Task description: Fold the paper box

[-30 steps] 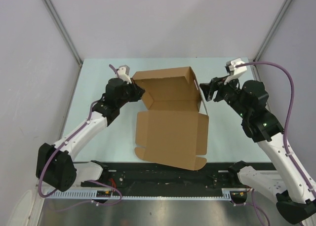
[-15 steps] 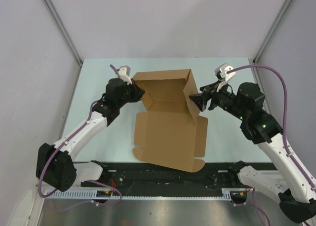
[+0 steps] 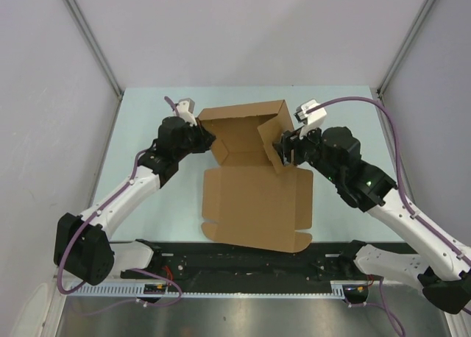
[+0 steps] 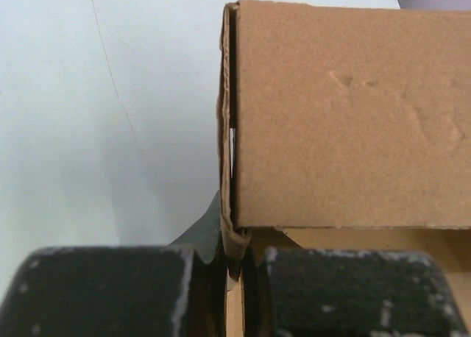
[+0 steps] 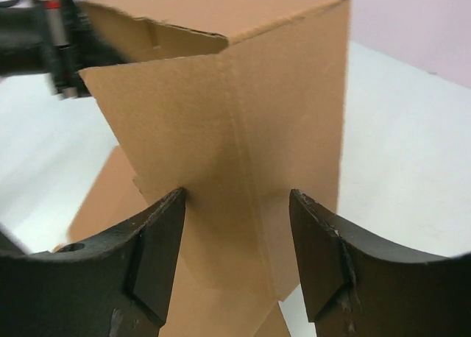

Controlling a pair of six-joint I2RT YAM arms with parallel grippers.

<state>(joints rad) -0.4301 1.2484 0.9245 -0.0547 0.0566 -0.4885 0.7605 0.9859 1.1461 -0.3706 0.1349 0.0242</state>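
Trainee: Cardboard like this worries me. Where does the paper box [image 3: 254,197] sit, and who has hold of it?

Mentor: It sits in the middle of the pale table [image 3: 140,131], between the two arms. Its far half stands up as walls. The near panel lies flat, with small tabs at its corners. The left gripper [image 3: 207,138] is pinched tight on the left wall's edge, and its wrist view shows doubled layers squeezed between the black pads. The right gripper [image 3: 285,149] is spread wide and holds nothing. Its jaws straddle the creased right side flap [image 3: 271,142], which leans inward.

Trainee: So the step is bringing that flap in?

Mentor: I judge so. To do it well, push low and square against the crease, so the flap hinges along its score instead of buckling. The left clamp serves as the anchor. If it slipped, the whole sheet could skid on that smooth tabletop.

Trainee: And the material?

Mentor: It's plain brown, matte and unprinted, faintly grainy, with a few shallow dents on the wall face. The cut edges look rough and slightly frayed at the left corner. It seems thin but stiff, so it will probably spring back unless tucked firmly.
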